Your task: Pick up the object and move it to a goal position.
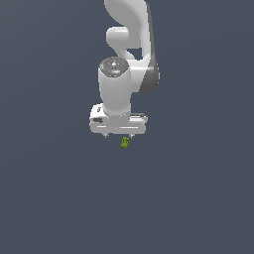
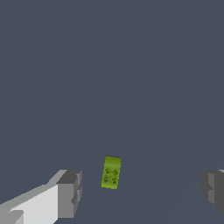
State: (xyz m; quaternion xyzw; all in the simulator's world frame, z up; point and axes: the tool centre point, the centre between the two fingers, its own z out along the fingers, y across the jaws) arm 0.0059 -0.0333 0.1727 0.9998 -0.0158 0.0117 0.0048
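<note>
The object is a tiny lime-green blocky piece [image 1: 125, 143] with small darker bumps on top, lying on the flat grey floor. In the exterior view it shows just below my white gripper [image 1: 118, 135], slightly toward the exterior view's right of its centre. In the wrist view the piece [image 2: 111, 172] lies between my two grey fingertips [image 2: 70, 193], nearer one of them, and touches neither. My gripper [image 2: 141, 189] is open wide and holds nothing.
The white arm [image 1: 128, 59] rises behind the gripper in the exterior view. A plain dark grey floor [image 1: 59, 198] surrounds everything. No goal marker shows in either view.
</note>
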